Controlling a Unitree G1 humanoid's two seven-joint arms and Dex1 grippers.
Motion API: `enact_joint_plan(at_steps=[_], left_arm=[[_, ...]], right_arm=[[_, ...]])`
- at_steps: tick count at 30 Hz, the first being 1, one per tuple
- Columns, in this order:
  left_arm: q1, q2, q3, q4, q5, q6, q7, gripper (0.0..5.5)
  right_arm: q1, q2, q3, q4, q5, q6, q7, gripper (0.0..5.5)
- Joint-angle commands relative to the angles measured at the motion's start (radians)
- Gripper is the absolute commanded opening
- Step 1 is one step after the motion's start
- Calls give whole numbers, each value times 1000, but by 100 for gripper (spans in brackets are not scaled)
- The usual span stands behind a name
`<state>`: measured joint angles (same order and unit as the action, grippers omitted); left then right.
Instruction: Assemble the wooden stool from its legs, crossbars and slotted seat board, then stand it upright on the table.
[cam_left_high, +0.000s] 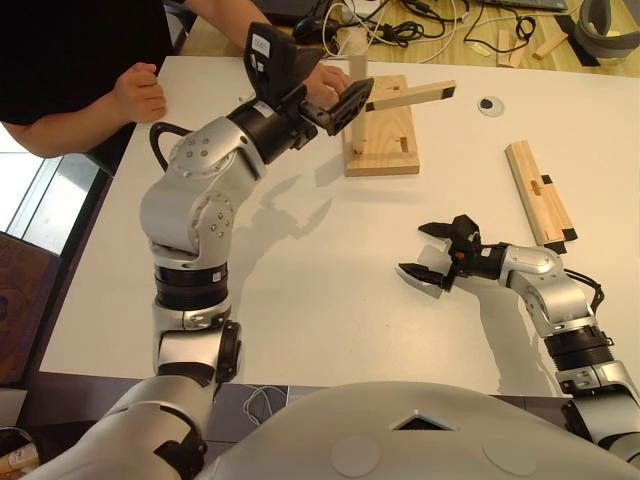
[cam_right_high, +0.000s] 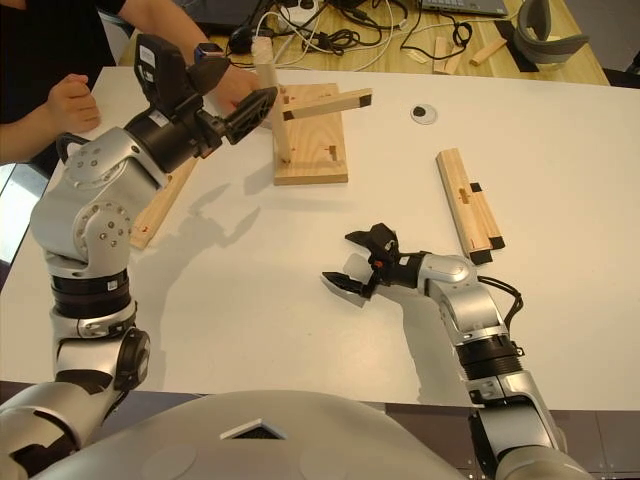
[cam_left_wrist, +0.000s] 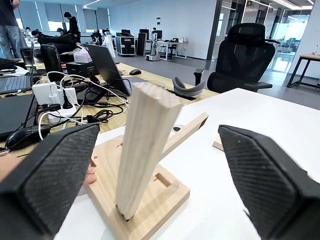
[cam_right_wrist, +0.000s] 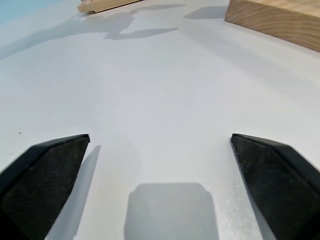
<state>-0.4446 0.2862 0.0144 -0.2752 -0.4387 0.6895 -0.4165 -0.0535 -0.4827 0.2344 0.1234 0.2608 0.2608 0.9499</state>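
Seat board (cam_left_high: 385, 158) lies flat on the white table (cam_left_high: 330, 290), upper centre of the head view, slotted face up. One leg (cam_left_wrist: 147, 150) stands upright in it, long axis vertical, foot in a slot near the board's left edge. A second stick (cam_left_high: 415, 95) slants up from behind that leg and points to the right of the frame, its free end past the board's right edge. I cannot tell whether its low end sits in a slot.

Left gripper (cam_left_wrist: 159, 145) is raised at the leg's height, upper centre-left of the head view, jaws spread wide. Its pads (cam_left_wrist: 55, 170) flank the leg in the wrist view and touch nothing. I cannot tell whether the leg is already between them or just ahead.

Right gripper (cam_left_high: 428, 253) hangs low over bare table, right of centre and well apart from the board, jaws released and holding nothing.

Stacked wooden pieces (cam_left_high: 538, 193) lie flat at the right, long axis running from upper left to lower right. Another plank (cam_right_high: 160, 205) lies flat under the left arm, running diagonally.

A person's hand (cam_left_high: 325, 80) rests at the board's far left corner, fingers against its edge. Small round white disc (cam_left_high: 490, 104) with a black spot sits on the table, upper right
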Motion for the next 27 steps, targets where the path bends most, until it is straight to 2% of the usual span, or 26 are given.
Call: enact_joint_plan(at_steps=[1,27], left_arm=[[41,-48,3,-8,18,-62,39,440],[34,-122,-22,56,66,-169,95,440]], right_arm=[[34,-22,7,43,-28,63,-10,540],[2,-24,10,62,-39,63,-5,540]])
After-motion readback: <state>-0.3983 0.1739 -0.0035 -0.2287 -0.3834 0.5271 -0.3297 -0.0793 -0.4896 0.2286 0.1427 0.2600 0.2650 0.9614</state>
